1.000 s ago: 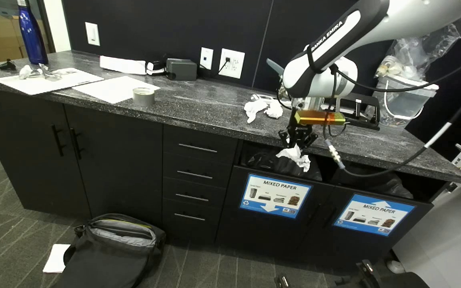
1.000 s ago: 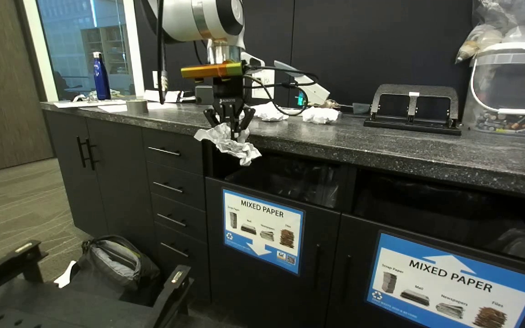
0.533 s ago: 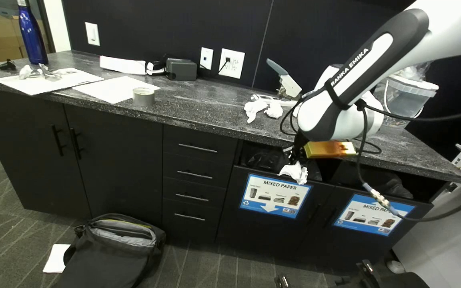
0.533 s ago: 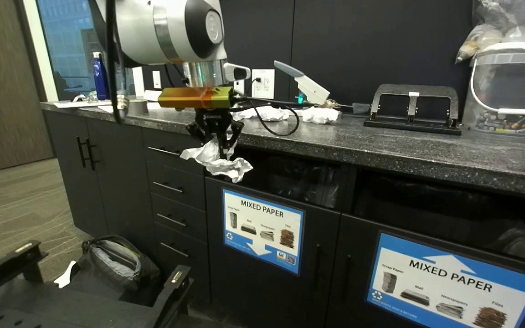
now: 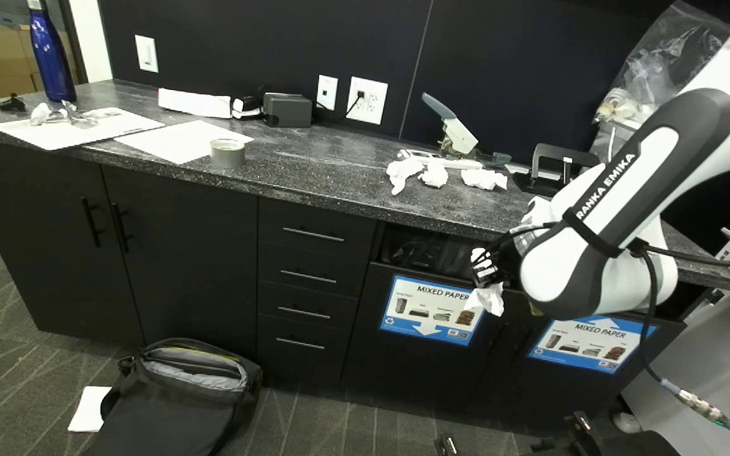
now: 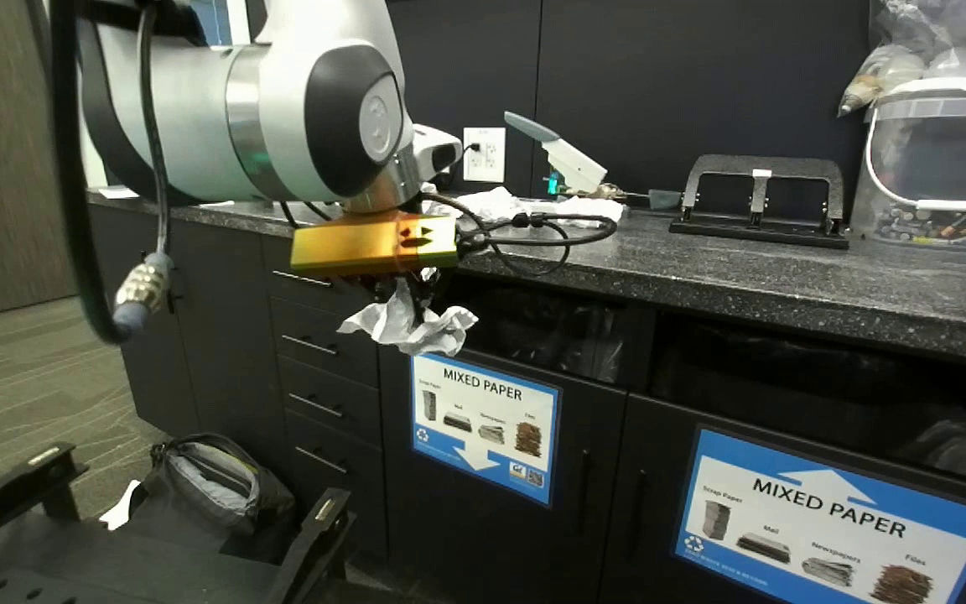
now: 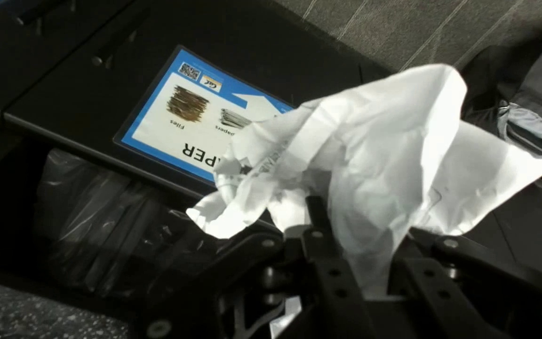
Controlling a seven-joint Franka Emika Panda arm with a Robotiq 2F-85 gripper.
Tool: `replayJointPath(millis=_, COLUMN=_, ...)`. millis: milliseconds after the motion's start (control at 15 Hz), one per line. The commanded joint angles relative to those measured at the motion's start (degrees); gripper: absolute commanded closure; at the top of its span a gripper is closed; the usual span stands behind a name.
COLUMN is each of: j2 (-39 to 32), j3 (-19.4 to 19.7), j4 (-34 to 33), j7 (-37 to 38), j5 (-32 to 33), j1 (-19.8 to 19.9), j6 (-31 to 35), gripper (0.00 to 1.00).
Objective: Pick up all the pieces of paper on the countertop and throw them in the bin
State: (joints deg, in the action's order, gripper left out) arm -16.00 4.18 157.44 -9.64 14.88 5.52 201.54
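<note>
Clamping crumpled paper (image 7: pixel 379 141), the claw (image 7: pixel 362 230) hung near the bin (image 7: pixel 104 226) (three more wads (image 5: pixel 433 175) lay on the counter (image 5: pixel 320 171)).

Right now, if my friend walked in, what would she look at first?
Probably the big white Franka arm, reaching down in front of the countertop, with crumpled white paper in its gripper. Next, perhaps, the blue-and-white MIXED PAPER signs on the cabinet doors underneath. Then maybe the blue bottle, standing at the far left of the countertop in an exterior view.
</note>
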Motion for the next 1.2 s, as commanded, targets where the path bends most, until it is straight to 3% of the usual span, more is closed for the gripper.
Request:
replayJointPath(millis=0, j2=-10.57, j3=-2.13, j4=-3.48, j7=-1.33, j5=11.87, j1=9.95, j6=15.37, gripper=0.82)
replayJointPath(millis=333, j2=-28.94, j3=-0.88, j4=-13.64, j7=-2.62, j5=26.03, j1=17.99, j6=34.37, gripper=0.83)
replayJointPath(millis=467, j2=-36.25, j3=-0.66, j4=-21.42, j7=-2.19, j5=30.64, j1=19.38, j6=38.0, gripper=0.82)
replayJointPath(millis=533, j2=-39.86, j3=-2.79, j4=-24.41, j7=-4.6, j5=31.53, j1=21.97, j6=39.11, gripper=0.82)
replayJointPath(millis=733, j2=-46.34, j3=-4.71, j4=-34.57, j7=-3.25, j5=34.92, j1=23.62, j6=38.54, gripper=0.83)
replayJointPath(millis=800, j2=-48.06, j3=-5.23, j4=-37.98, j7=-2.19, j5=35.33, j1=23.7, j6=37.54, gripper=0.82)
replayJointPath(millis=867, j2=-48.82, j3=-2.94, j4=-40.2, j7=0.11, j5=34.59, j1=20.01, j6=39.45, gripper=0.83)
replayJointPath(millis=933, j2=-49.14, j3=-3.08, j4=-41.51, j7=0.14, j5=33.37, j1=19.4, j6=39.93, gripper=0.83)
replayJointPath(millis=1133, j2=-49.89, j3=-2.72, j4=-45.12, j7=0.34, j5=27.28, j1=16.12, j6=40.65, gripper=0.83)
